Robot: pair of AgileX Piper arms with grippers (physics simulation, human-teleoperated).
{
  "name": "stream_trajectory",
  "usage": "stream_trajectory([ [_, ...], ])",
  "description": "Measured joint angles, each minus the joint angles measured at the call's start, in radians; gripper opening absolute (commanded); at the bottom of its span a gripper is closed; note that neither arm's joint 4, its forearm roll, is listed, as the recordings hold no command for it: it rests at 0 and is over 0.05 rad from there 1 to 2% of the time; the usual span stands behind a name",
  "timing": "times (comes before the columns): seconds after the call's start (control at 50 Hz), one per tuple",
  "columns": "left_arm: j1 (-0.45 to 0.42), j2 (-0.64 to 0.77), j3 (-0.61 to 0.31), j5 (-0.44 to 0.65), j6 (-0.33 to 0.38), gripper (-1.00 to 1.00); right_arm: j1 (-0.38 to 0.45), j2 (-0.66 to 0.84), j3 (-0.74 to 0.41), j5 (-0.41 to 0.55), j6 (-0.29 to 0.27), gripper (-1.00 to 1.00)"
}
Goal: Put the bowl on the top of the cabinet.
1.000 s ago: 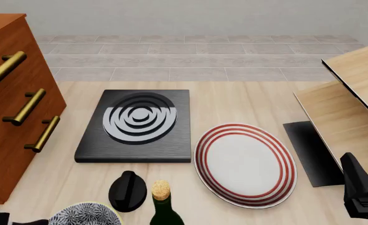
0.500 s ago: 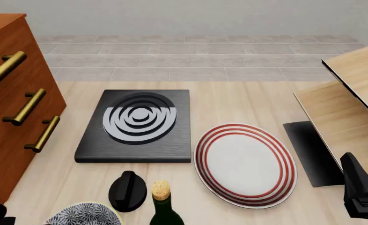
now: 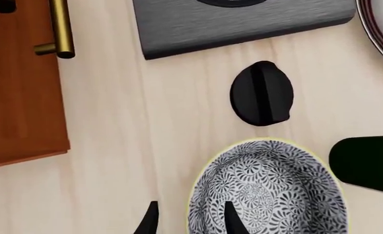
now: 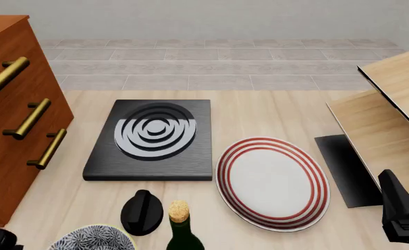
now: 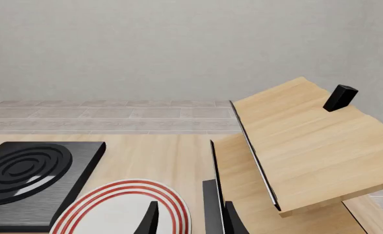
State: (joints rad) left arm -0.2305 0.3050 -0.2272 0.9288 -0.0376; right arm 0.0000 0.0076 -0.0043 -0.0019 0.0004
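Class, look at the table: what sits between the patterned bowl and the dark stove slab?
A black oval knob lies on the bare wood between the bowl and the stove slab, touching neither. The left wrist view shows this best.

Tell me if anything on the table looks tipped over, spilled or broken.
Nothing stands out. The bowl, red-ringed plate and black stove plate lie flat, the corked bottle stands upright, and nothing shows spills or damage.

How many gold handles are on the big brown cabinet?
3. On the tall reddish-brown wooden cabinet, the brass bar handles run down its front: the top handle, the middle handle and the bottom handle. The cabinet's left part is out of frame, so more could be hidden.
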Motion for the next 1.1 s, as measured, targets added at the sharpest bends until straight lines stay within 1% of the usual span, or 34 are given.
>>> stream_trajectory([
  [0.26,-0.01,0.013,0.019,-0.031,0.005,1.0,0.0,0.0,0.0,0.0,0.0,1.0],
  [0.7,-0.002,0.056,0.035,-0.086,0.024,1.0,0.0,0.0,0.0,0.0,0.0,1.0],
  [1.1,-0.01,0.08,0.055,-0.115,0.038,1.0,0.0,0.0,0.0,0.0,0.0,1.0],
])
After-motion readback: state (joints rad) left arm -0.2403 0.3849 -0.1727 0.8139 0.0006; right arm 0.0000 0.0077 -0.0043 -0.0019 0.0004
